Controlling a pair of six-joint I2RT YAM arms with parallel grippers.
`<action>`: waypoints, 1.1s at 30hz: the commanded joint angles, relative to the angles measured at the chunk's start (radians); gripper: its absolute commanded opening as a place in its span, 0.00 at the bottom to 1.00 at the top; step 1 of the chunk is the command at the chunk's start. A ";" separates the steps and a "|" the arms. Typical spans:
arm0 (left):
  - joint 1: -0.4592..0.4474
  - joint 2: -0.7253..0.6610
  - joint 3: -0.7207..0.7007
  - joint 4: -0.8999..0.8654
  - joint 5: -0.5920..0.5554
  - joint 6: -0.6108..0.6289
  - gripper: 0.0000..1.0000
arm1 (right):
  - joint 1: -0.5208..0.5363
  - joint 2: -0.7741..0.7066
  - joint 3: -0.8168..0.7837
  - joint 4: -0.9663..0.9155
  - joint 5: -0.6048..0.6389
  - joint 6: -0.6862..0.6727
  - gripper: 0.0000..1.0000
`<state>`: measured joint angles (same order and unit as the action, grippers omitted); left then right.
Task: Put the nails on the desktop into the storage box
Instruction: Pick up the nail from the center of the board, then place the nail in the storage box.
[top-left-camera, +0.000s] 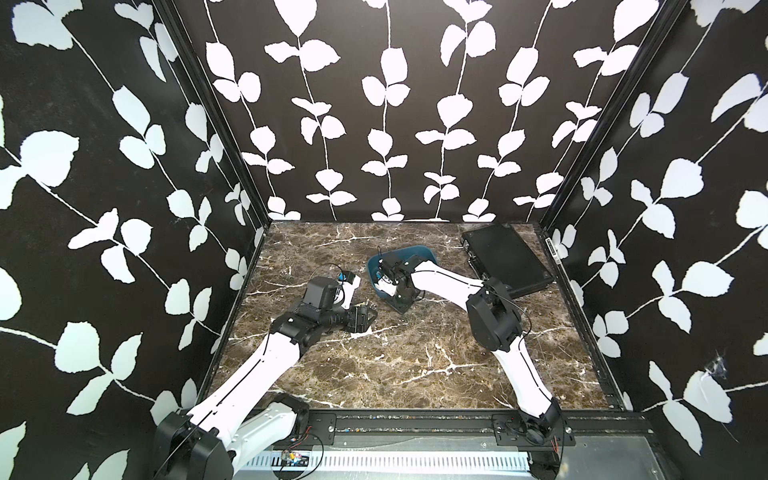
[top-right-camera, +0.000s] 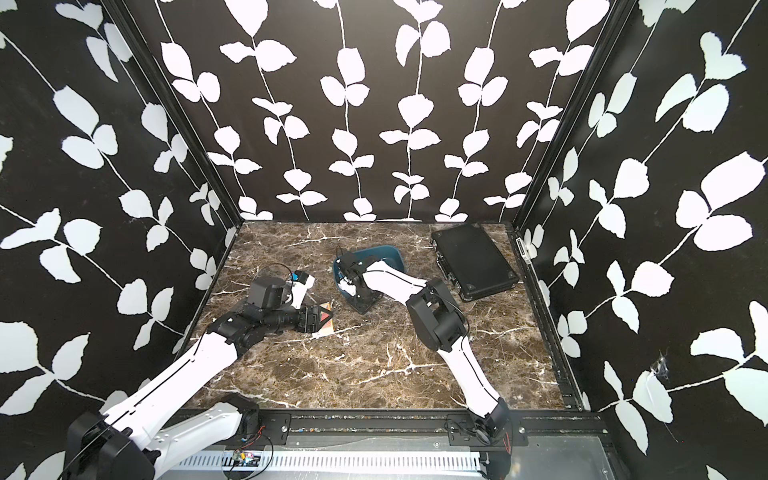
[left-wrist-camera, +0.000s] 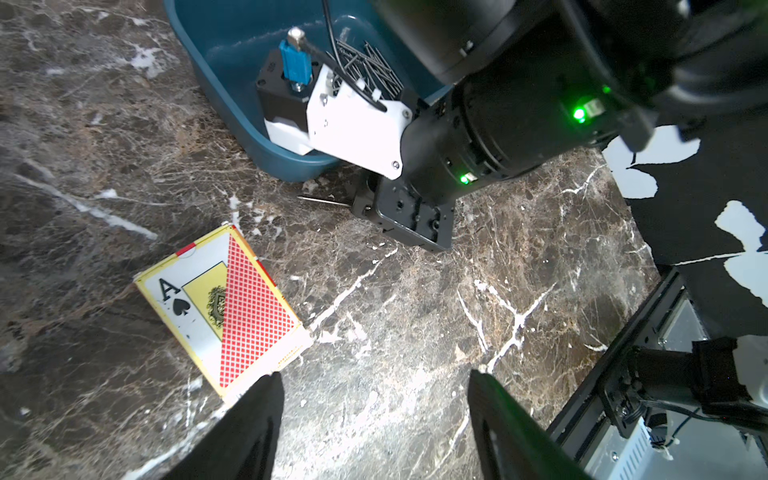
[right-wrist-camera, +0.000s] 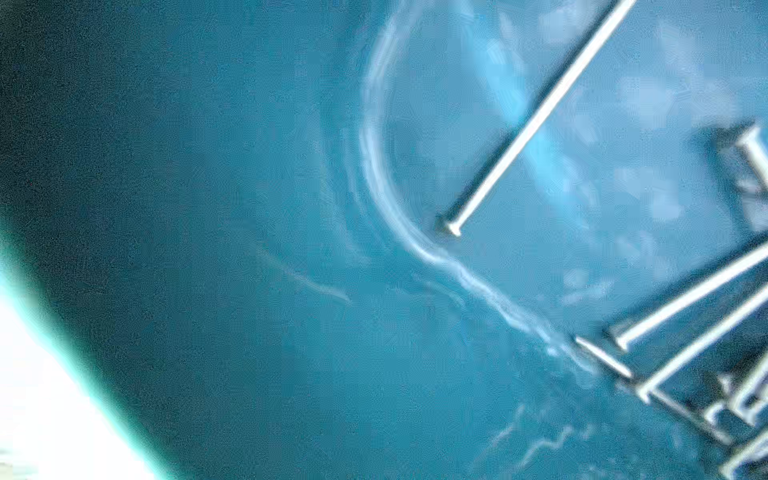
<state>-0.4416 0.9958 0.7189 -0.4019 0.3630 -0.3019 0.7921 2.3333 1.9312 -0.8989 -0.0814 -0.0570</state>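
Nails (left-wrist-camera: 365, 62): thin, straight, silvery-grey. Most lie heaped in the teal storage box (left-wrist-camera: 232, 104), upper centre of frame, beside the right gripper (top-left-camera: 382, 282), which is closing just outside it; contents of the grasp cannot be told. A stray nail (left-wrist-camera: 322, 200) lies on the desktop (left-wrist-camera: 415, 332) just outside the box wall. Left gripper (left-wrist-camera: 374, 415): released, empty
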 joint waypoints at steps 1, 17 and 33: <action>0.011 -0.027 -0.018 -0.038 -0.017 0.020 0.73 | 0.019 0.058 -0.009 0.054 -0.029 0.009 0.00; 0.018 -0.017 -0.034 0.032 -0.021 0.007 0.73 | 0.004 -0.247 -0.296 0.119 -0.158 0.169 0.00; 0.030 0.088 0.070 0.205 0.051 -0.007 0.74 | -0.188 -0.466 -0.284 0.191 -0.379 0.518 0.00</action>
<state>-0.4171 1.0546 0.7444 -0.2684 0.3733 -0.3237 0.6506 1.8500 1.5940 -0.7498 -0.4271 0.3317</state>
